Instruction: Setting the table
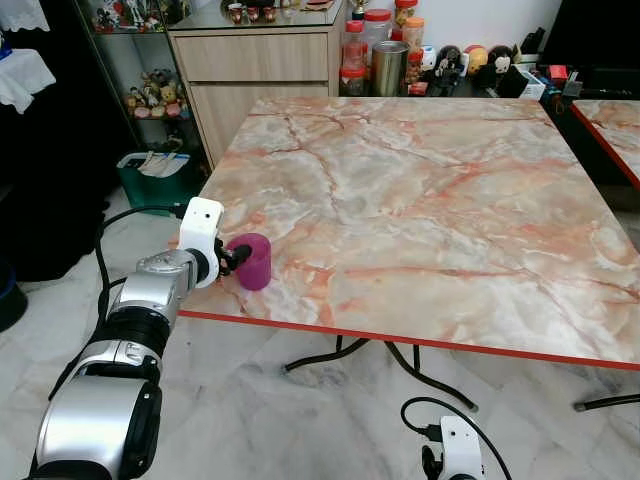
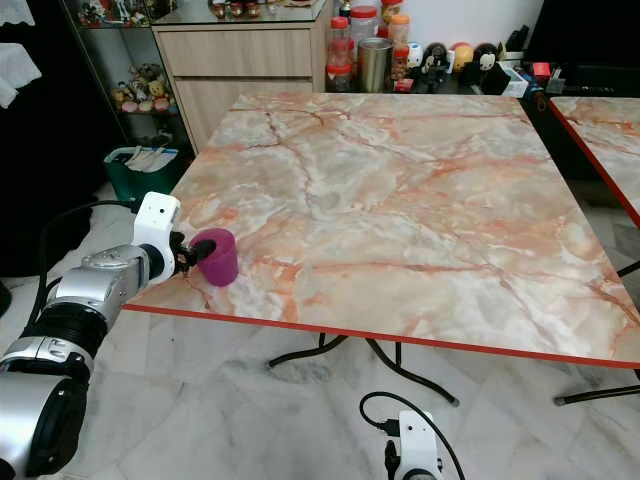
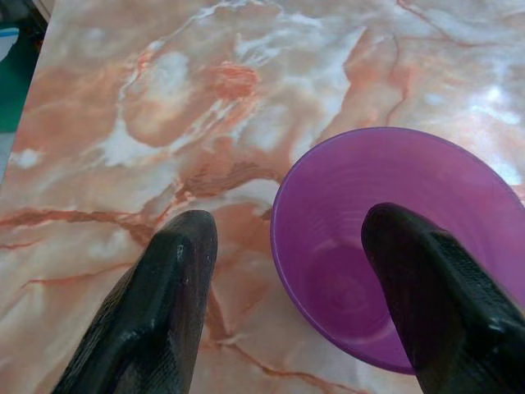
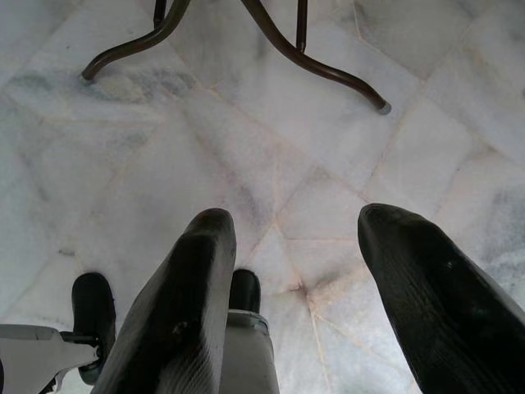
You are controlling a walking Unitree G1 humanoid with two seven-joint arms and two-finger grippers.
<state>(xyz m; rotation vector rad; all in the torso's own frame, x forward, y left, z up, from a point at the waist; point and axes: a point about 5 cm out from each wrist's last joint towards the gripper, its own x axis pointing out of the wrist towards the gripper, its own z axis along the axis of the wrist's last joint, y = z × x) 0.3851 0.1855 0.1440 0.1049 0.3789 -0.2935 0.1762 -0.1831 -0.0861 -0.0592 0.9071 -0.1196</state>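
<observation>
Left gripper (image 3: 287, 271) sits spread at the cup (image 1: 253, 261) — one finger (image 3: 426, 287) inside the rim, the other outside, not squeezing it. Cup stands upright near the table (image 1: 450, 200) corner. Right gripper (image 4: 287, 279) hangs open, way further off.

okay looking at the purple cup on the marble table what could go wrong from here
The purple cup stands near the table's red front edge, so a nudge while pulling back could tip it off. The left gripper has one finger inside the cup's rim and one outside; withdrawing before opening wider could drag the cup along.
</observation>
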